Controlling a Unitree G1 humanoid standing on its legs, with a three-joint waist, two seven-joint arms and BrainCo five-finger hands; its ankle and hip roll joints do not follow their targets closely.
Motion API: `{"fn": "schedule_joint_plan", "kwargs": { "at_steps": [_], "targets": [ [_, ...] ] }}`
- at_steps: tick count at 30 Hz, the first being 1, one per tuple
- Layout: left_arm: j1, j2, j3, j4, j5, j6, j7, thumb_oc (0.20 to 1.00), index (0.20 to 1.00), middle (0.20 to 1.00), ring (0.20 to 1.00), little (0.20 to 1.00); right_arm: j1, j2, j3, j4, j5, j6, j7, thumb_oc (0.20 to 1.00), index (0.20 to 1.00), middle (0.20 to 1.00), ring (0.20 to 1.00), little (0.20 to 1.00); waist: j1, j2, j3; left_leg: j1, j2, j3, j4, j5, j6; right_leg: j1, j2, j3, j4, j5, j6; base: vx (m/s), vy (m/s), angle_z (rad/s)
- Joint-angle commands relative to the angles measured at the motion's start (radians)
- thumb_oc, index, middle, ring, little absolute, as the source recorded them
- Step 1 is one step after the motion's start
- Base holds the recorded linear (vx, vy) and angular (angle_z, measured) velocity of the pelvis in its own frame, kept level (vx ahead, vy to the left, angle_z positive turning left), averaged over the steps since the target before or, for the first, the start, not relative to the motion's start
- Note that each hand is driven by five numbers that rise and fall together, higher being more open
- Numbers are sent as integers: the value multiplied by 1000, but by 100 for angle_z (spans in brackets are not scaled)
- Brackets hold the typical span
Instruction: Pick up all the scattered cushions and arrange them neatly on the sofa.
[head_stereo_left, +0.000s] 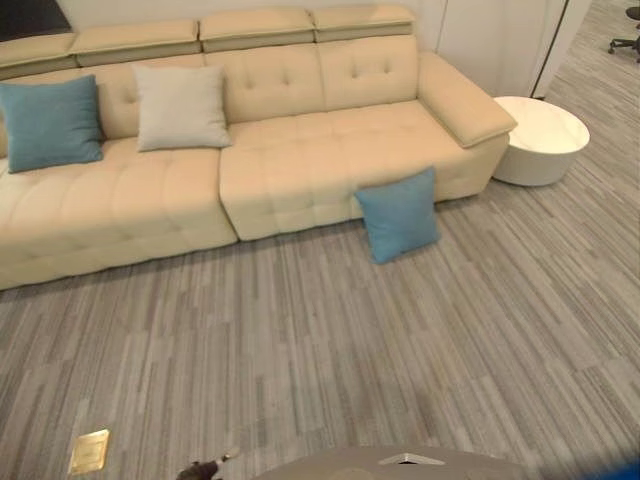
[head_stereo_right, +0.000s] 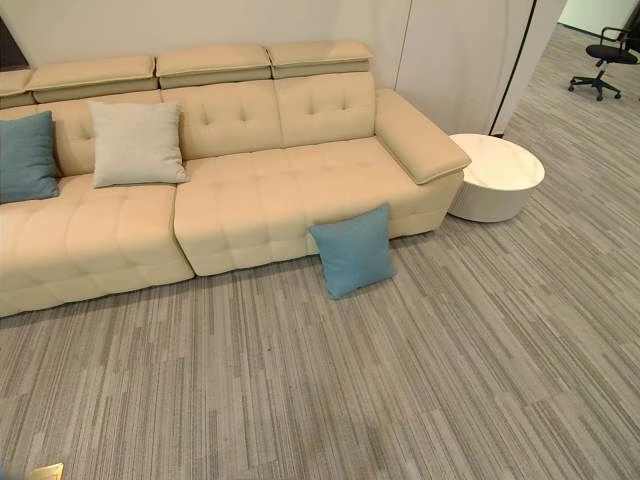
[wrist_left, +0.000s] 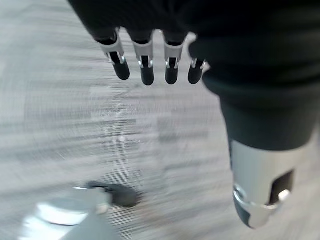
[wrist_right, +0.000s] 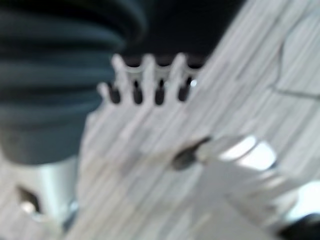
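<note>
Right now you have a cream tufted sofa (head_stereo_left: 290, 150) along the wall, with two cushions already on its seat: a teal cushion (head_stereo_left: 50, 122) leaning on the backrest at the sofa's left end, and a pale grey cushion (head_stereo_left: 182, 107) just beside it, also upright against the back. One more teal cushion (head_stereo_right: 352, 251) stands on the striped grey carpet (head_stereo_right: 400, 380), tilted and leaning against the sofa's front near the right armrest. A round white side table (head_stereo_right: 495, 176) sits on the floor just beside that armrest, and a black office chair (head_stereo_right: 603, 57) is well apart in the far right corner. Your left hand (wrist_left: 150, 65) hangs over bare carpet, fingers straight and relaxed, holding nothing. Your right hand (wrist_right: 145, 85) likewise hangs above the carpet with fingers extended and empty. A small brass floor plate (head_stereo_left: 89, 451) lies at the lower left.
</note>
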Motion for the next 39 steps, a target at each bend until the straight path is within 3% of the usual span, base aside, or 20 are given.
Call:
{"fn": "schedule_joint_plan", "kwargs": {
  "at_steps": [1, 4, 7, 10, 11, 17, 18, 19, 20, 22, 23, 25, 27, 28, 30, 34, 36, 37, 38, 39],
  "targets": [
    [-29, -15, 58, 108, 13, -28, 42, 1000, 1000, 1000, 1000, 1000, -16, -5, 22, 57, -43, 7, 37, 1000, 1000, 1000, 1000, 1000, 1, -16, -42, -71, -38, -22, 2, 78, -14, -16, -16, 13, 7, 36, 4, 1, 1, -4],
    [-40, -34, 78, 108, -15, -30, 43, 1000, 1000, 1000, 1000, 1000, -20, 3, 37, 51, -49, 2, 32, 1000, 1000, 1000, 1000, 1000, -2, -14, -41, -73, -37, -19, 2, 77, -18, -19, -17, 15, 7, 35, 4, 0, -5, -3],
    [-95, -113, 220, 94, -174, -15, 37, 1000, 1000, 1000, 1000, 1000, -43, 40, 82, -34, -53, -40, 24, 1000, 1000, 1000, 1000, 1000, -19, -4, -17, -84, -30, 20, 2, 78, -20, -30, -25, -10, 27, 34, 22, -9, -39, -2],
    [-115, -127, 201, 89, -162, -9, 39, 1000, 1000, 1000, 1000, 1000, -51, 54, 128, -71, -70, -52, 19, 1000, 1000, 1000, 1000, 1000, -14, 5, 1, -80, -3, 59, 2, 79, -19, -77, -28, -60, 135, -13, 36, -34, -128, -24],
    [-129, -142, 157, 81, -136, -8, 34, 1000, 1000, 1000, 1000, 1000, -49, 59, 168, -85, -88, -61, 10, 1000, 1000, 1000, 1000, 1000, -19, 3, 6, -79, 11, 90, 2, 80, -27, -90, -39, -118, 160, -37, 37, -16, -83, -59],
    [-151, -164, 81, 53, -84, -9, 51, 1000, 1000, 1000, 1000, 1000, -11, 44, 176, -9, -98, -53, 7, 1000, 1000, 1000, 1000, 1000, -43, -8, 7, -40, 35, 113, 5, 47, -53, -88, -19, -57, 150, -35, -16, 98, -171, -56],
    [-154, -170, 46, 16, -64, -5, 42, 1000, 1000, 1000, 1000, 1000, 2, 28, 179, 37, -114, -41, 9, 1000, 1000, 1000, 1000, 1000, -50, -9, 16, -52, 39, 112, 89, -1, -79, -84, -22, -54, 152, -38, -32, 113, -195, -36],
    [-154, -170, 46, 16, -64, -5, 42, 1000, 1000, 1000, 1000, 1000, 2, 27, 179, 37, -115, -41, 10, 1000, 1000, 1000, 1000, 1000, -51, -9, 15, -54, 39, 112, 93, -3, -79, -85, -22, -54, 153, -38, -32, 69, -251, -17],
    [-165, -170, 49, -33, -61, -10, 42, 1000, 1000, 1000, 1000, 1000, 15, 15, 178, 49, -114, -38, 17, 1000, 1000, 1000, 1000, 1000, -54, -24, 40, -153, 37, 134, 304, -50, -116, -74, -46, -56, 142, -26, -44, 14, -178, 6],
    [-167, -169, 64, -69, -66, -8, 53, 1000, 1000, 1000, 1000, 1000, 17, 5, 181, 53, -109, -40, 15, 1000, 1000, 1000, 1000, 1000, -52, -26, 66, -249, 37, 165, 473, -35, -135, -65, -53, -74, 127, -24, -40, -5, -156, 18],
    [-167, -169, 64, -69, -66, -8, 54, 1000, 1000, 1000, 1000, 1000, 17, 5, 181, 53, -109, -41, 15, 1000, 1000, 1000, 1000, 1000, -53, -24, 65, -254, 39, 163, 479, -38, -136, -66, -51, -75, 127, -24, -40, 6, -82, 18],
    [-139, -161, 105, -59, -84, -6, 47, 1000, 1000, 1000, 1000, 1000, 10, -11, 189, 44, -104, -43, 9, 1000, 1000, 1000, 1000, 1000, -33, -24, 83, -355, -20, 191, 455, -36, -105, -38, -42, -89, 96, -33, -42, 162, -74, 18],
    [-103, -164, 224, -15, -187, 1, 25, 1000, 1000, 1000, 1000, 1000, 7, -13, 186, 36, -90, -41, 16, 1000, 1000, 1000, 1000, 1000, -7, -17, 79, -370, -36, 203, 339, 23, -81, 8, -12, -84, 60, -40, -46, 310, -14, 31],
    [-99, -161, 346, 22, -313, 1, 22, 1000, 1000, 1000, 1000, 1000, 7, -10, 177, 28, -77, -44, 19, 1000, 1000, 1000, 1000, 1000, 3, -15, 80, -369, -39, 227, 247, 74, -84, 48, 4, -80, 39, -52, -48, 388, 41, 12],
    [-98, -164, 525, 41, -515, -3, 16, 1000, 1000, 1000, 1000, 1000, -15, -18, 134, 30, -49, -47, 11, 1000, 1000, 1000, 1000, 1000, 20, -23, 78, -384, -27, 272, 133, 96, -91, 120, 13, -64, 7, -77, -46, 394, 73, -5],
    [-26, -141, 553, 78, -523, -27, 14, 1000, 1000, 1000, 1000, 1000, -49, -41, 135, 30, -77, -54, 10, 1000, 1000, 1000, 1000, 1000, 40, -22, 50, -308, 5, 294, 69, 174, -42, 170, 36, -53, 7, -102, -30, 365, 110, -9],
    [-14, -134, 557, 83, -517, -31, 21, 1000, 1000, 1000, 1000, 1000, -47, -39, 143, 21, -85, -60, 10, 1000, 1000, 1000, 1000, 1000, 42, -37, 35, -301, 0, 287, 84, 171, -28, 183, 28, -54, 7, -118, -19, 359, 149, -19],
    [-1, -104, 568, 86, -503, -39, 24, 1000, 1000, 1000, 1000, 1000, -42, -28, 131, -10, -74, -72, 4, 1000, 1000, 1000, 1000, 1000, 51, -71, 12, -268, -19, 283, 104, 140, 0, 212, 2, -59, 38, -146, 23, 321, 133, -10],
    [-1, -103, 568, 87, -503, -39, 23, 1000, 1000, 1000, 1000, 1000, -42, -27, 131, -11, -74, -71, 4, 1000, 1000, 1000, 1000, 1000, 52, -71, 12, -270, -16, 284, 103, 143, 0, 208, 4, -57, 40, -144, 22, 482, 191, 0],
    [-6, -92, 572, 82, -501, -39, 28, 1000, 1000, 1000, 1000, 1000, -40, -21, 130, -22, -74, -77, 4, 1000, 1000, 1000, 1000, 1000, 59, -88, 8, -245, -29, 278, 110, 126, 10, 208, -12, -74, 105, -153, 51, 226, 109, 23]
  ]
}}
